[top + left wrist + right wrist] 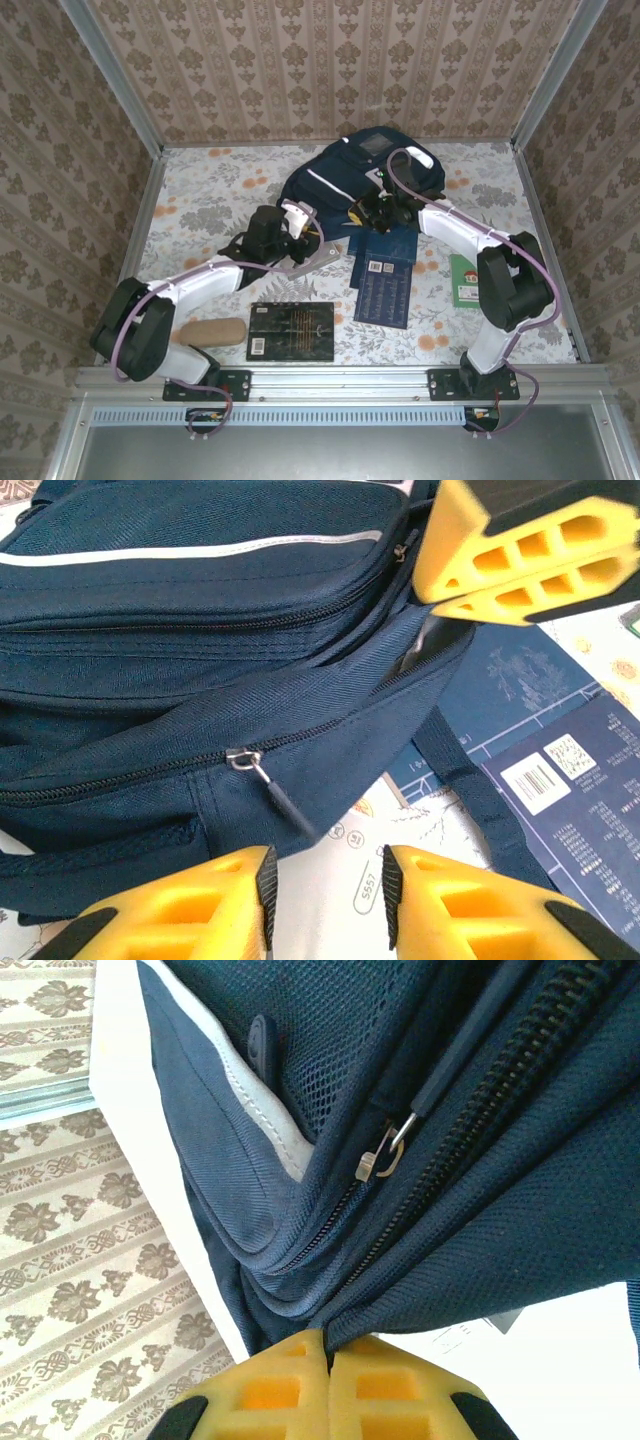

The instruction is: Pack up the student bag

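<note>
Grips a fold of the student bag [500, 1220] beside a zip in the closed jaws of the right gripper [328, 1348]; holds the left gripper [328, 885] just beside the bag's zip pull [272, 792], with jaws partly open and empty. Looks soft, limp, light: woven navy cloth, mesh lining, toothed zips, best taken by seams, straps or pulls. Lies on the flowered worktop [200, 200], with a blue booklet [385, 295] touching the bag's near edge.

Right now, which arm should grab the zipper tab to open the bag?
Left, probably. The left claw is open, with the zipper tab just in front of it. The right claw is shut, pinching fabric of the student bag, so it is busy holding.
</note>
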Motion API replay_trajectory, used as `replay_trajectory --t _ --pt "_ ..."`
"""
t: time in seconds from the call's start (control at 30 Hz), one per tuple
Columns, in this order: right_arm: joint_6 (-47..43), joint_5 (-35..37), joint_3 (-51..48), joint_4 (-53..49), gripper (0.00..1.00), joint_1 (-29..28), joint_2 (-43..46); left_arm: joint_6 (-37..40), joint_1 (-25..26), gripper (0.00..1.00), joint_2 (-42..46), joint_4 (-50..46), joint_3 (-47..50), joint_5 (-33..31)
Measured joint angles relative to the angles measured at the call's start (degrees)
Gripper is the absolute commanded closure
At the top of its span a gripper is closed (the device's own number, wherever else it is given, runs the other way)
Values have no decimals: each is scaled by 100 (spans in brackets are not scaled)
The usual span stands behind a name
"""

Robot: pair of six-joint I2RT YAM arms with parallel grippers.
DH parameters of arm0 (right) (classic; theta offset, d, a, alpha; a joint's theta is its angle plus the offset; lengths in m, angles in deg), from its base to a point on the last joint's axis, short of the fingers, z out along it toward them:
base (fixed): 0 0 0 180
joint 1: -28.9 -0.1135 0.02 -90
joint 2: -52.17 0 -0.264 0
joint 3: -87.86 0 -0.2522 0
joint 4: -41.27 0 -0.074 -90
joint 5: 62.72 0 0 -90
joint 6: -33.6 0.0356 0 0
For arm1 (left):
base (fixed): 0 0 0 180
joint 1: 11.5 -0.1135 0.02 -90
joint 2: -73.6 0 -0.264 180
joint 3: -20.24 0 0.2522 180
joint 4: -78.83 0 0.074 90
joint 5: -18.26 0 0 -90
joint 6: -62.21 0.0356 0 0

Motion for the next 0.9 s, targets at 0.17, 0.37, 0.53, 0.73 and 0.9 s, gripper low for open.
replay_trajectory --t 0.17,0.37,0.53,0.73,0.9 --pt "-15 0 63 0 100 0 79 -225 114 64 -396 63 -299 -249" --pt "-15 0 76 -7 100 0 81 -501 299 64 -901 96 -485 -693" --pt "-20 0 83 -44 100 0 81 -632 299 64 -1110 138 -549 -984" --pt "-55 0 90 -44 100 0 81 -715 306 67 -1248 181 -669 -1207" --pt "-59 0 90 -46 100 0 81 -822 304 100 -1453 192 -800 -1375"
